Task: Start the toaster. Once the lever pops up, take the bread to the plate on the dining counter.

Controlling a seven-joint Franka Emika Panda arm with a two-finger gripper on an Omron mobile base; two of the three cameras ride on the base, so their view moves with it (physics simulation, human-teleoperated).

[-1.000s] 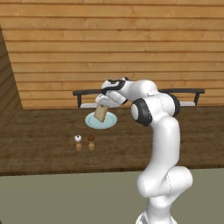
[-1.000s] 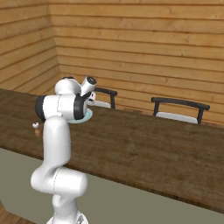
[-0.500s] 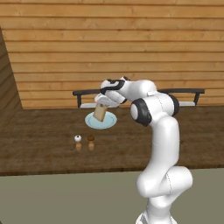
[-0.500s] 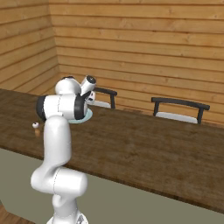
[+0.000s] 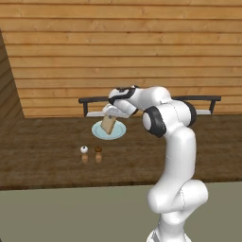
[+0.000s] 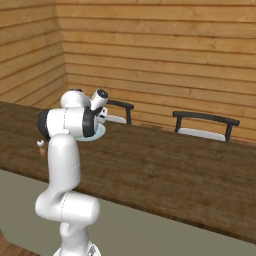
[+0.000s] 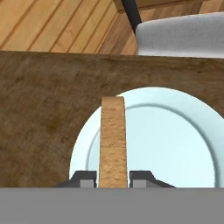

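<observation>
Jaws are clamped on the bread [image 7: 113,144], which the gripper [image 7: 113,178] holds edge-on right over the near-left part of the plate [image 7: 175,144] on the dining counter [image 7: 39,100], so I'd guess it mostly just needs lowering.

The white arm rises from its base, bends at the dark elbow joint and reaches forward and to the left, its wrist angled downward. The claw [image 5: 110,118] points down, its two dark fingertips [image 7: 83,178] clamped on either side of the bread [image 7: 113,140], which is held edge-on between them.
</observation>
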